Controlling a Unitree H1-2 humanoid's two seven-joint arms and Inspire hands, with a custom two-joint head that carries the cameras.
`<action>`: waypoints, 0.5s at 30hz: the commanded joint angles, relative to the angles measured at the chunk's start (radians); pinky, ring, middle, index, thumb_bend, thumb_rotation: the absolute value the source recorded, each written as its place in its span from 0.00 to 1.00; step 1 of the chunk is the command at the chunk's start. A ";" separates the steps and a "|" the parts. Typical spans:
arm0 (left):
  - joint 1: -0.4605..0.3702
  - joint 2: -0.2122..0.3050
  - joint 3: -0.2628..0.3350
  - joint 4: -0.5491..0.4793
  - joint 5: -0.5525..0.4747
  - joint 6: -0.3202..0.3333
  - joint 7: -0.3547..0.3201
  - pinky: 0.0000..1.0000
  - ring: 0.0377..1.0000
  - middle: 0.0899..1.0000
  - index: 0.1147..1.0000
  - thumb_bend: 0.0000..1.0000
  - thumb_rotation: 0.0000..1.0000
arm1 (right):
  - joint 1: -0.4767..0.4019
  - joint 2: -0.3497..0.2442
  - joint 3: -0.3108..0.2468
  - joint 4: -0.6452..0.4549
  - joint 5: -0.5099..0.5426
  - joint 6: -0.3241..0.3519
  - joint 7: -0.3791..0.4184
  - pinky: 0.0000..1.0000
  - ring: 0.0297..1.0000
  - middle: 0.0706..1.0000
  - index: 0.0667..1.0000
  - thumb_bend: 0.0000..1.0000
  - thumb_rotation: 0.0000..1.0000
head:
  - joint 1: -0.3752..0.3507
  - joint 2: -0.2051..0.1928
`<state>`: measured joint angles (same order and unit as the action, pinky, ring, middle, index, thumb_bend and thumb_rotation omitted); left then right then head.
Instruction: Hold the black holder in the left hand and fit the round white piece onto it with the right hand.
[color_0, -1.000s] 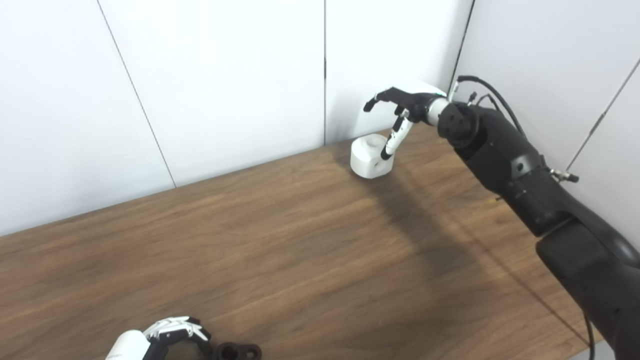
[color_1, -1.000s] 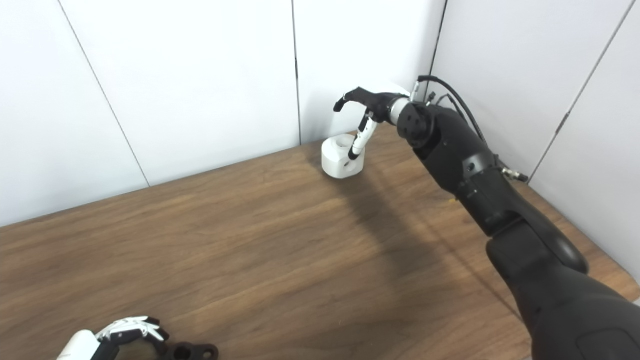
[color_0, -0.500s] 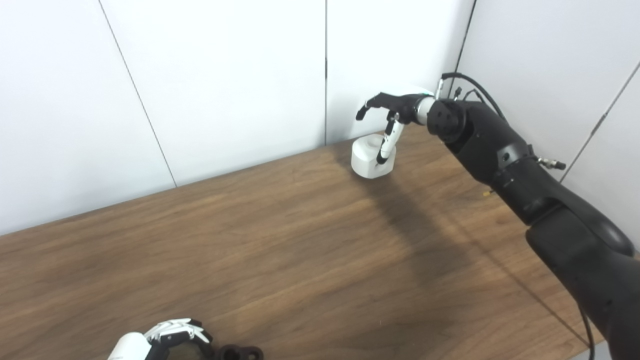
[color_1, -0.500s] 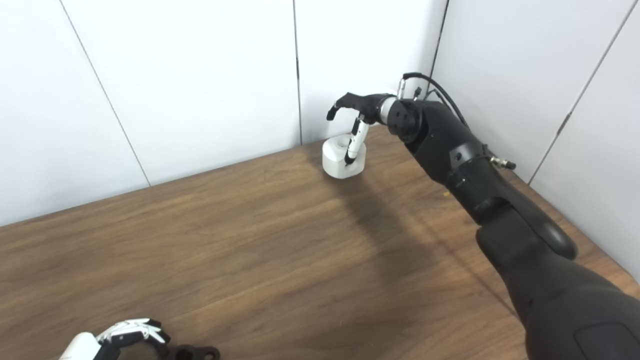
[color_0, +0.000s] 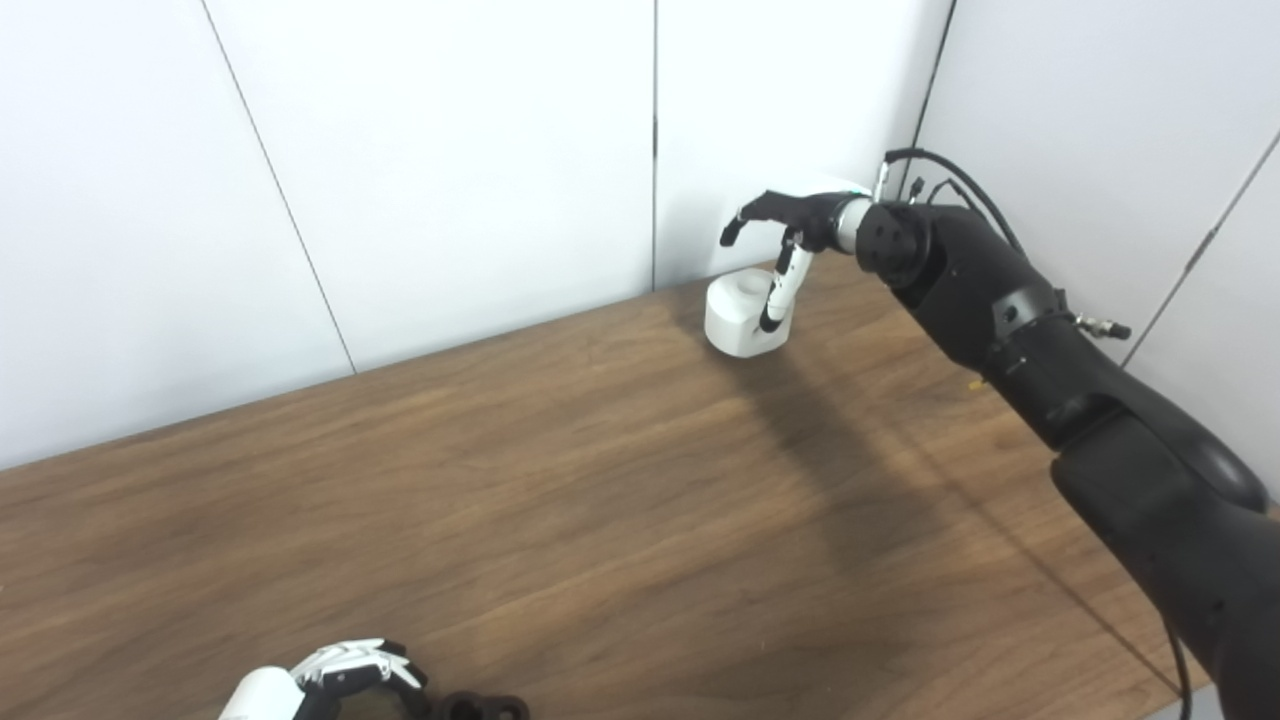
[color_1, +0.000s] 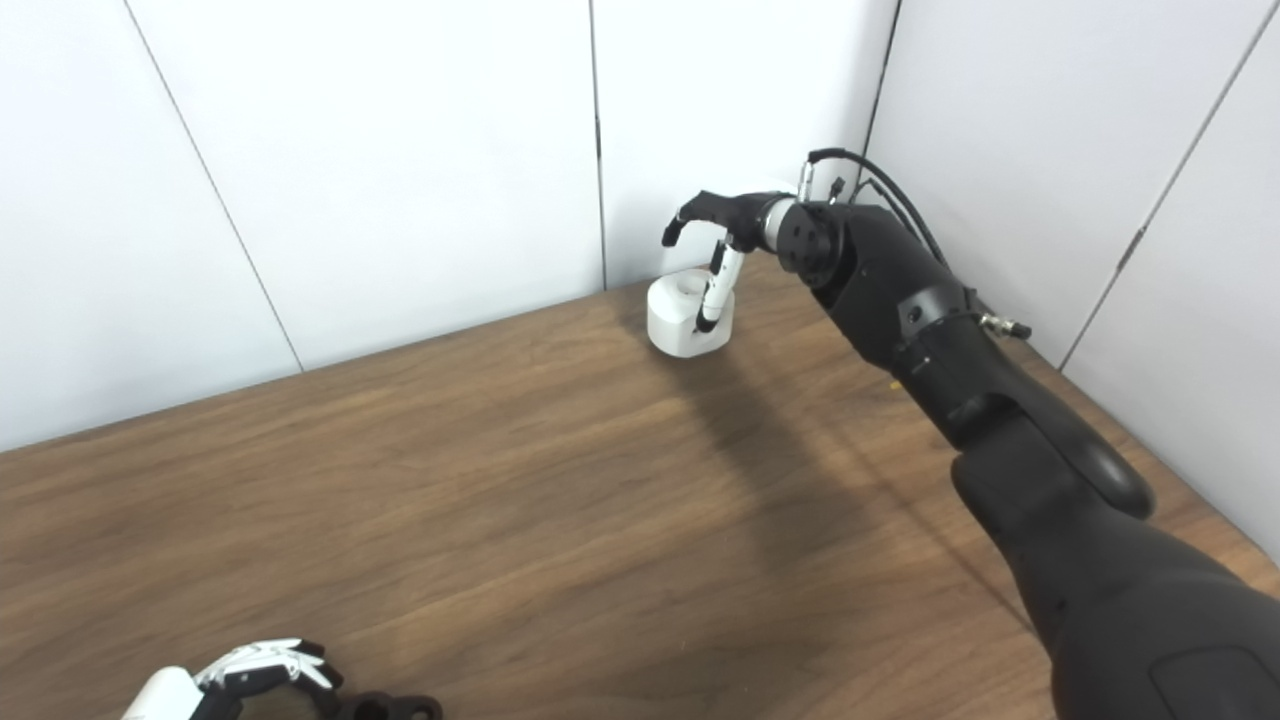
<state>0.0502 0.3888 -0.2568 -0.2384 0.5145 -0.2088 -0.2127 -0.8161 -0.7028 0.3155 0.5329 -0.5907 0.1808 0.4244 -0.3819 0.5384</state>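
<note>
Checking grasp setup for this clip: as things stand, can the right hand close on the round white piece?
Probably yes. The right hand is open above the round white piece, one finger reaching down its near side, the others arched over it. Nothing else stands near it on the table; the wall behind may crowd the far fingers.

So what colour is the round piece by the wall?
White. The round piece sits on the brown table, clearest in the left eye view.

Just one round white piece (color_0: 742, 315) out here, sitting right under the right hand's (color_0: 790, 215) spread fingers (color_0: 775, 295). One black holder (color_1: 385, 707) too, just beside the left hand's (color_1: 255, 675) curled fingers (color_1: 270, 660). Two hands, one wooden table (color_0: 560, 500).
</note>
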 joint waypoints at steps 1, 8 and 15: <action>0.017 0.017 0.000 -0.014 0.002 0.008 -0.024 0.78 0.76 0.61 0.41 0.52 0.04 | -0.040 -0.014 -0.013 -0.008 -0.009 -0.008 -0.032 0.74 0.92 0.92 0.75 1.00 0.02 | -0.001 0.000; 0.018 0.019 0.003 -0.019 0.000 0.016 -0.032 0.79 0.76 0.61 0.41 0.52 0.04 | -0.032 -0.022 -0.019 -0.013 -0.011 -0.007 -0.027 0.75 0.93 0.92 0.76 1.00 0.02 | -0.004 0.004; 0.020 0.023 0.005 -0.019 -0.002 0.010 -0.031 0.78 0.76 0.61 0.41 0.52 0.04 | -0.027 -0.023 -0.019 -0.020 -0.018 0.001 -0.026 0.73 0.92 0.91 0.75 1.00 0.02 | -0.007 0.008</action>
<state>0.0547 0.3902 -0.2538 -0.2468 0.5132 -0.2057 -0.2188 -0.8021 -0.7029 0.3140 0.5333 -0.6047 0.1866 0.4208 -0.3881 0.5461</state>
